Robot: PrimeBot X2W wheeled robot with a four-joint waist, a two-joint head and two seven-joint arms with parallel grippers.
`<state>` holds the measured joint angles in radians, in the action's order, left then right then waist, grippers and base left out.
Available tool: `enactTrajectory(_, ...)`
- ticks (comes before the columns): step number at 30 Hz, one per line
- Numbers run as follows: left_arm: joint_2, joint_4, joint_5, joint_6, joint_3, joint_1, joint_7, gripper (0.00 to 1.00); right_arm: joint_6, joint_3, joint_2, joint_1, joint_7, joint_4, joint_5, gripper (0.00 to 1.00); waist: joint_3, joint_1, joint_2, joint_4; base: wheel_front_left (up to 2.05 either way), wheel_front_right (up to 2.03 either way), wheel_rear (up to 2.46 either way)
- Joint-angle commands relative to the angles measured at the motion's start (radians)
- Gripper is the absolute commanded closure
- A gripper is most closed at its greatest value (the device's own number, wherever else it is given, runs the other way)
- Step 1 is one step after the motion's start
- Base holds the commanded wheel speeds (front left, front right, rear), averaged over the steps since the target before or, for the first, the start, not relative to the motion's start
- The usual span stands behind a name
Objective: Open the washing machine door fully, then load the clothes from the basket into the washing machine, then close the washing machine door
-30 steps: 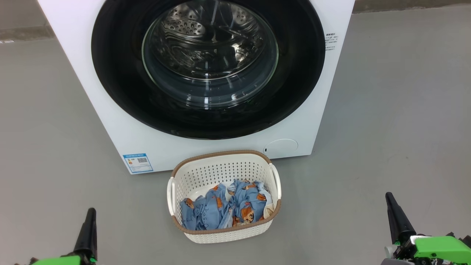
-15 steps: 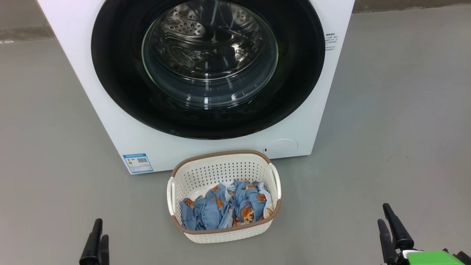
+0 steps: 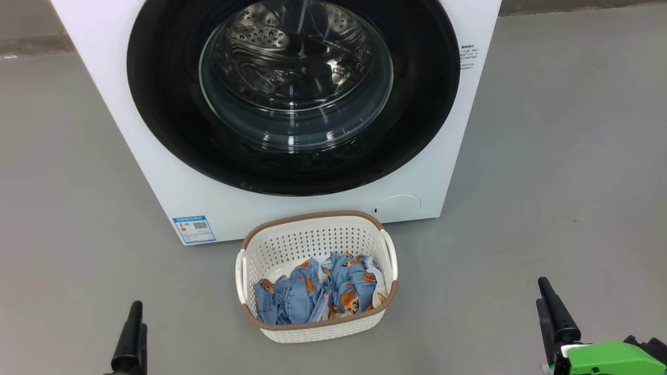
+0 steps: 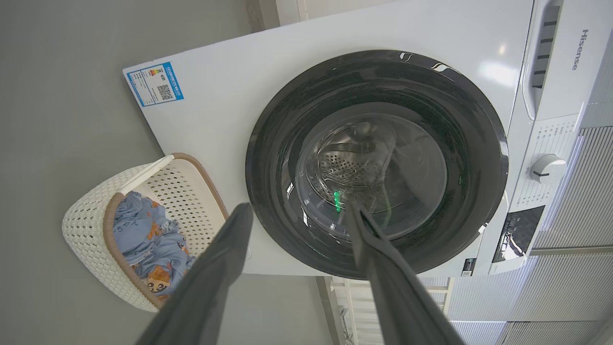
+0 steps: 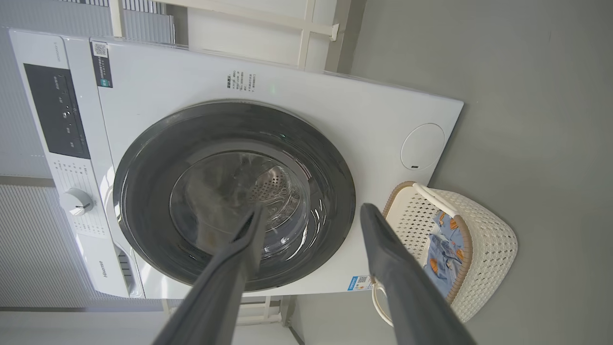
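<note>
Status of left gripper (image 4: 298, 207): two long dark fingers spread wide apart, empty, clear of all contact. Status of right gripper (image 5: 312, 208): likewise spread wide, empty, clear of all contact. Ahead of both grippers, between them: small cream-white perforated plastic basket (image 3: 312, 242) with brown woven-look rim and two white side handles, upright on smooth grey floor (image 3: 547, 156), well apart from either set of fingers. Inside basket, heaped toward the side nearer the grippers: crumpled light-blue clothes (image 3: 318, 294) with orange-brown bear print, plus a little cream-white cloth at the right-gripper end. Directly beyond basket, just beside its far rim: big white front-loading washing machine (image 3: 172, 187). Large round washing machine door (image 3: 294, 104) with wide glossy black rim and bulging clear glass window: shut flush against the front panel, well ahead of both grippers. Through the glass: perforated steel drum (image 3: 260, 36). At lower front corner on left-gripper side: blue label sticker (image 3: 194, 229). At lower corner on right-gripper side: round white flap (image 3: 398, 207).
</note>
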<state>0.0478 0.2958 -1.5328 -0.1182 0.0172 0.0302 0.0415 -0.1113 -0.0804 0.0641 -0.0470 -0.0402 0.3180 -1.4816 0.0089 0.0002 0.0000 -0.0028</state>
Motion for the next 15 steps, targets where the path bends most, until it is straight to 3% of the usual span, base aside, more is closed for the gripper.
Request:
enactTrajectory(1,0.027,-0.032,0.019,-0.003,0.003,0.048,-0.011,0.00,-0.005,0.010,0.015,-0.049,0.014,-0.027,0.030,0.00,0.001,-0.0001,0.0000,0.000,0.00,0.00,0.00)
enactTrajectory(15,0.054,-0.042,0.147,-0.004,-0.018,0.058,-0.053,0.00,-0.007,0.034,0.029,-0.069,0.055,-0.024,0.222,0.00,0.003,-0.0002,0.0000,-0.002,0.00,0.00,0.00)
